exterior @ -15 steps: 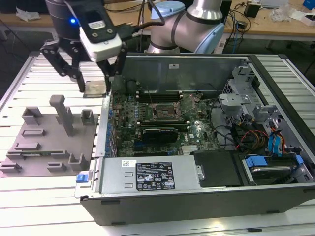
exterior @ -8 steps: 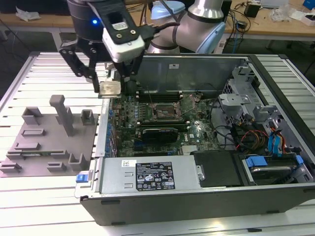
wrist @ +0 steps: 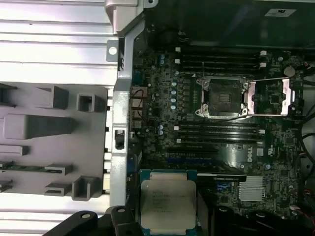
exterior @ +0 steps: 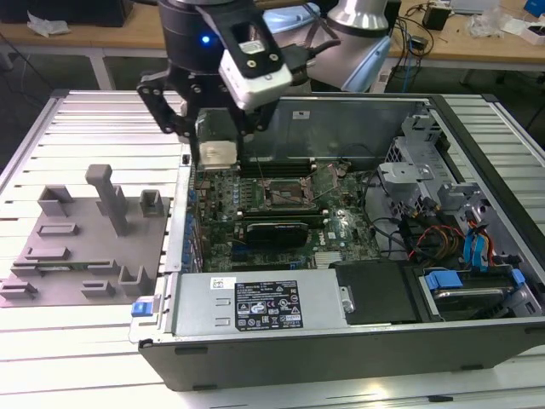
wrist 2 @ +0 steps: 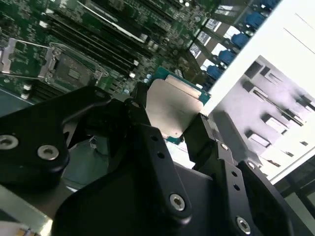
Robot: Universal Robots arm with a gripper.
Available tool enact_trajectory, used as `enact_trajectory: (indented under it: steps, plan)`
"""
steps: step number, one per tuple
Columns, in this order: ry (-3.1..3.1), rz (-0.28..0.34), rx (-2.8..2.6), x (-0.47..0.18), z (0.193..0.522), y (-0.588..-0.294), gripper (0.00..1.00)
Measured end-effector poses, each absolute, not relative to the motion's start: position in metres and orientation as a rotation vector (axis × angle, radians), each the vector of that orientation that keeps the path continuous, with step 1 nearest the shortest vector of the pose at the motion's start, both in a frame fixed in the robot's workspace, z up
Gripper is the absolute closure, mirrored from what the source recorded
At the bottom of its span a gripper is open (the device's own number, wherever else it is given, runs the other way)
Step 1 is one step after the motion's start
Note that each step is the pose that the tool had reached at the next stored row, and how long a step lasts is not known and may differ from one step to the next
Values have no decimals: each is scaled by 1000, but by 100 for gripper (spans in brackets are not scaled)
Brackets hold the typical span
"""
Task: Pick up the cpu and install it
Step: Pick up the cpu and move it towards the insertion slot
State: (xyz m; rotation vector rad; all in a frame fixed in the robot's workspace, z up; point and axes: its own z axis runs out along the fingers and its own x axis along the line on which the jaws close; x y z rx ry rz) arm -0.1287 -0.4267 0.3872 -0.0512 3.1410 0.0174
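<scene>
1. The gripper (wrist 2: 172, 125) has its two black fingers (wrist 2: 142, 115) closed on opposite edges of the cpu (wrist 2: 172, 108). The jaws stand no wider than the chip itself. The silvery lid faces the wrist cameras, with a green rim showing round it. Since only the edges are held, a slow, even carry seems wise.
2. The cpu hangs above the motherboard (wrist: 162, 98), apart from it, just inside the case wall (wrist: 120, 98). In the exterior view this is over the board's left side. In the first wrist view the chip looks roughly flat to the board, and it is best held so.
3. Rows of memory slots (wrist: 216, 129) lie between the chip and its goal. I judge it safest to cross them at height, not skimming them.
4. Farther on, the socket (wrist: 222, 96) stands open, with its load plate (wrist: 268, 98) swung aside. The chip should come over it squarely, edges parallel to the frame, and go down straight without sliding. I cannot make out the corner marks.
5. Outside the case wall, the grey fixture tray (exterior: 85, 256) plays no part in this step.
</scene>
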Motion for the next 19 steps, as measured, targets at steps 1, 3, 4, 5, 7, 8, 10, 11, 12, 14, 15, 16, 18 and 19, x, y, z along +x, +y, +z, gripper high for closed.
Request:
enact_trajectory:
  steps: [1,3,4,5,7,8,10,11,12,14,15,16,18,19]
  plan:
    - [3141,17,-51,-125,387,-427,45]
    - [3141,17,-51,-115,387,-427,45]
    - [3141,17,-51,-112,387,-427,45]
    - [3141,17,-51,-107,387,-427,45]
    - [3141,18,-51,-98,387,-427,45]
    - [3141,17,-51,-94,387,-427,45]
    - [3141,18,-51,-88,387,-427,45]
    - [3141,18,-51,-85,387,-427,45]
    - [3141,18,-52,-83,387,-427,45]
    - [3141,17,-52,-78,385,-426,45]
    - [3141,17,-52,-77,384,-425,45]
    - [3141,18,-52,-75,382,-425,45]
    - [3141,17,-52,-72,379,-425,45]
    - [3141,17,-51,-72,379,-425,45]
